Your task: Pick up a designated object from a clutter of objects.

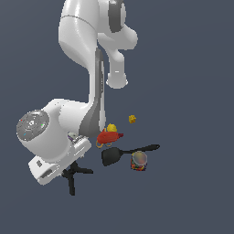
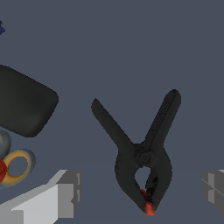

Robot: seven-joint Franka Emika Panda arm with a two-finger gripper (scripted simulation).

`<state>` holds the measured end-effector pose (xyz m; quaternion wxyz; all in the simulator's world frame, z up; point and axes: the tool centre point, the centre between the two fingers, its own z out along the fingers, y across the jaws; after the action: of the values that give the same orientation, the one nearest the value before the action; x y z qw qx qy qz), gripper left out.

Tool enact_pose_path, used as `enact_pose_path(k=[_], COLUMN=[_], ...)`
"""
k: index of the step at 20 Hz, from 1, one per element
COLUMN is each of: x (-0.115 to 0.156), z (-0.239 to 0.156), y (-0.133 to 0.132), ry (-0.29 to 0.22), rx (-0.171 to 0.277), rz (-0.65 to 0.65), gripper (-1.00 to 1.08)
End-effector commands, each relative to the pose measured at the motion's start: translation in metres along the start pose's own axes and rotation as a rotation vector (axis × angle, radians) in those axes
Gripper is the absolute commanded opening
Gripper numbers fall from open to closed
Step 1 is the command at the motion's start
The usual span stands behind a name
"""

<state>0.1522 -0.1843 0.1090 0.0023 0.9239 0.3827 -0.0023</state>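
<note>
The claw (image 2: 140, 192) is released, fingers (image 2: 65, 192) spread wide on either side of the black clamp (image 2: 140, 157), touching nothing.

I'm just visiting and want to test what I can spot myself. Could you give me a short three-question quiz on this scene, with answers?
1. True or false: the gripper is already closed on the black clamp.
2. What colour is the clamp's small tip? A) red B) white C) green
3. In the exterior view, what lies beside the black spatula, just below its handle?

Key:
1. False. In the wrist view its fingers stand wide apart on either side of the clamp, touching nothing.
2. A.
3. The colourful can.
</note>
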Motion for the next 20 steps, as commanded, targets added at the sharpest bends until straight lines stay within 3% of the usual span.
enact_pose_path(k=[1, 20], x=[-0.003, -0.011], z=[0.013, 0.053], y=[0.007, 0.020], ry=[0.002, 0.006], rx=[0.000, 0.003], rz=[-0.037, -0.108], gripper=[1.00, 1.00])
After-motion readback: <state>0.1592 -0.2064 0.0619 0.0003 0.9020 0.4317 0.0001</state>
